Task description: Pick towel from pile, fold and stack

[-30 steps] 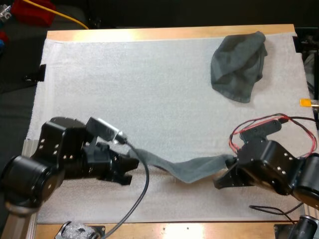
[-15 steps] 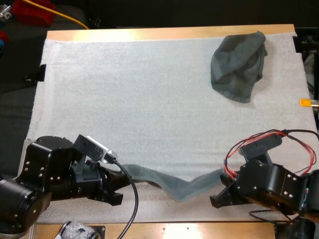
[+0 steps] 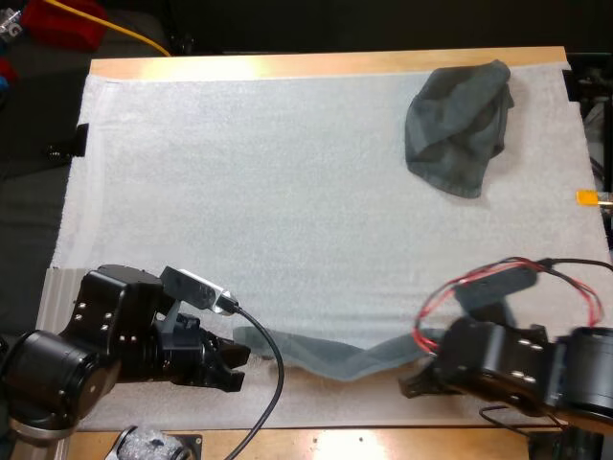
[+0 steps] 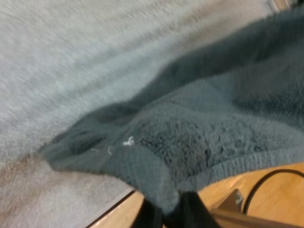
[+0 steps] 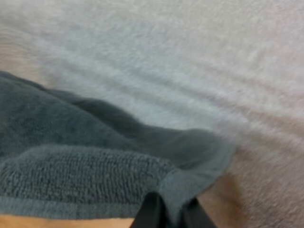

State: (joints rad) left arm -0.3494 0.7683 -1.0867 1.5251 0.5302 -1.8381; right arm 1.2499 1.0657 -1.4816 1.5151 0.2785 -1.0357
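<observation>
A dark grey-green towel (image 3: 330,352) stretches in a sagging strip along the near side of the white mat (image 3: 268,211). My left gripper (image 3: 238,356) is shut on its left corner, and my right gripper (image 3: 414,376) is shut on its right corner. In the left wrist view the towel (image 4: 213,128) hangs over the mat with its edge pinched between my black fingers (image 4: 187,213). In the right wrist view the towel's corner (image 5: 95,166) is clamped between the fingers (image 5: 152,213). A crumpled towel (image 3: 458,125) lies at the far right of the mat.
The wooden table edge (image 3: 316,443) runs just below both grippers. A wooden strip (image 3: 326,63) borders the mat's far side. Red wires (image 3: 460,287) loop over my right arm.
Both grippers have drawn the towel toward the near edge of the mat. The strip now lies lower, and my right arm has come down and slightly left.
</observation>
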